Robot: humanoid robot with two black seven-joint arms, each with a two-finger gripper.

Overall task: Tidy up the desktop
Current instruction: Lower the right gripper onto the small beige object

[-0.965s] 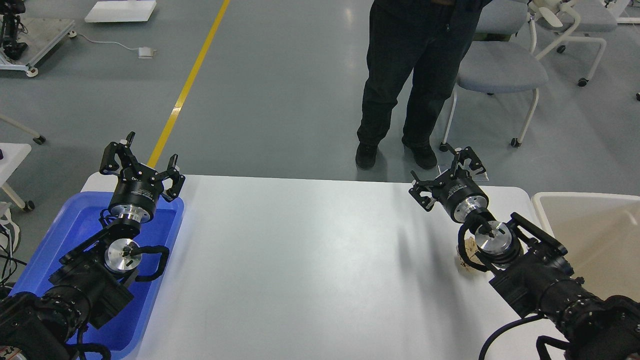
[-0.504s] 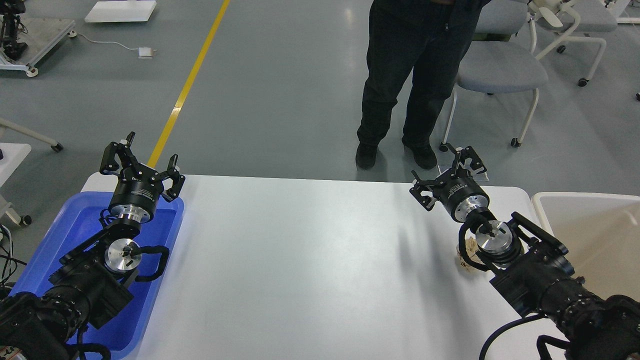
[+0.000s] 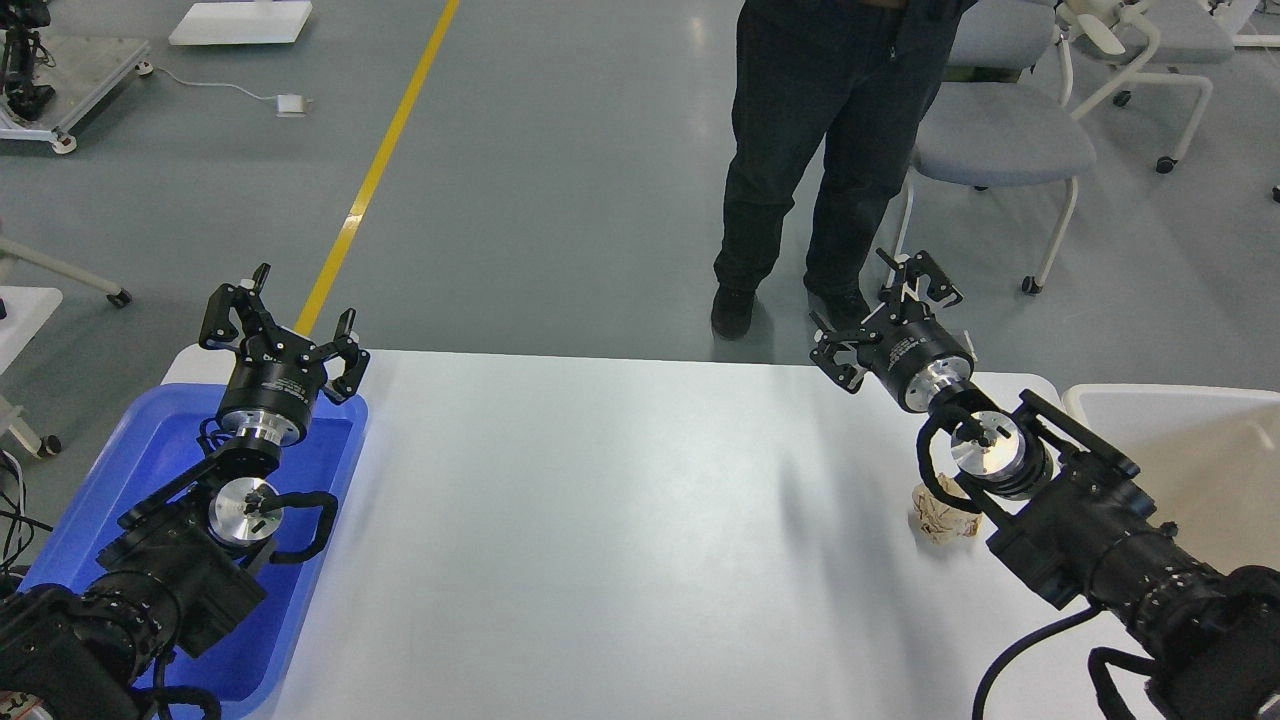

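The desktop (image 3: 600, 520) is a wide white tabletop with rounded corners. A crumpled ball of beige paper (image 3: 940, 516) lies on it at the right, partly hidden under my right arm. My right gripper (image 3: 880, 315) is open and empty, raised above the far right edge of the desktop, beyond the paper. My left gripper (image 3: 275, 320) is open and empty, held above the far end of the blue tray (image 3: 140, 470).
The blue plastic tray sits at the left edge under my left arm. A cream-white bin (image 3: 1190, 460) stands at the right edge. A person in dark clothes (image 3: 810, 160) stands just beyond the far edge, with a grey wheeled chair (image 3: 1000, 140) beside them.
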